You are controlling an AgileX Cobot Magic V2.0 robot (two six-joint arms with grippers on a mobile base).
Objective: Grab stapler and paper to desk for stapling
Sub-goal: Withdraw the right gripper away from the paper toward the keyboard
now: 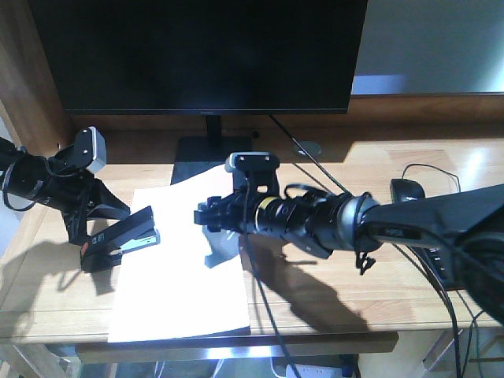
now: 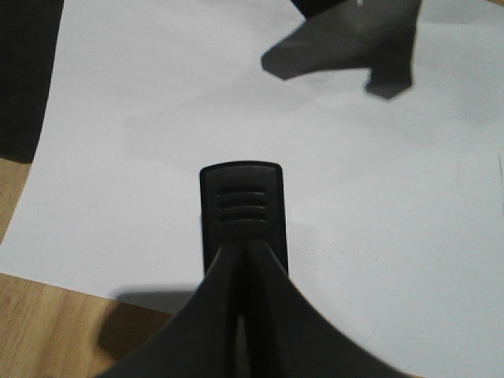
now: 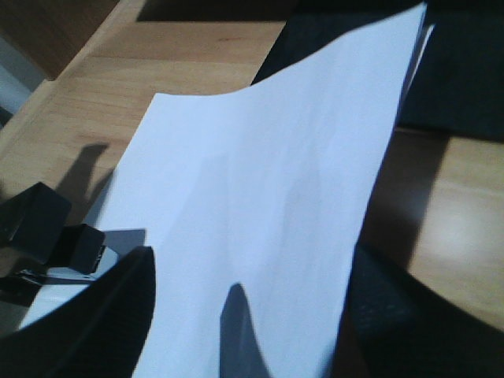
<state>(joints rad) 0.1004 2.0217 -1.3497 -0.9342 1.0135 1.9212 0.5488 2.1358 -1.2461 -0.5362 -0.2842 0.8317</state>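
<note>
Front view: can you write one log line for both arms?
left gripper: shut on small black stapler at edge of white rectangular paper sheet | right gripper: open above sheet | sheet: on light-wood plank desk

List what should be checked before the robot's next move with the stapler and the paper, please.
1. Paper lying on the desk: ok.
2. Paper flat: not ok, its far end curls up at the monitor stand.
3. Stapler gripped by the left end effector: ok.
4. Stapler at the paper's left edge: ok. Sheet inside its mouth: cannot tell.
5. Right end effector open above the paper: ok. Touching the sheet: no.
</note>
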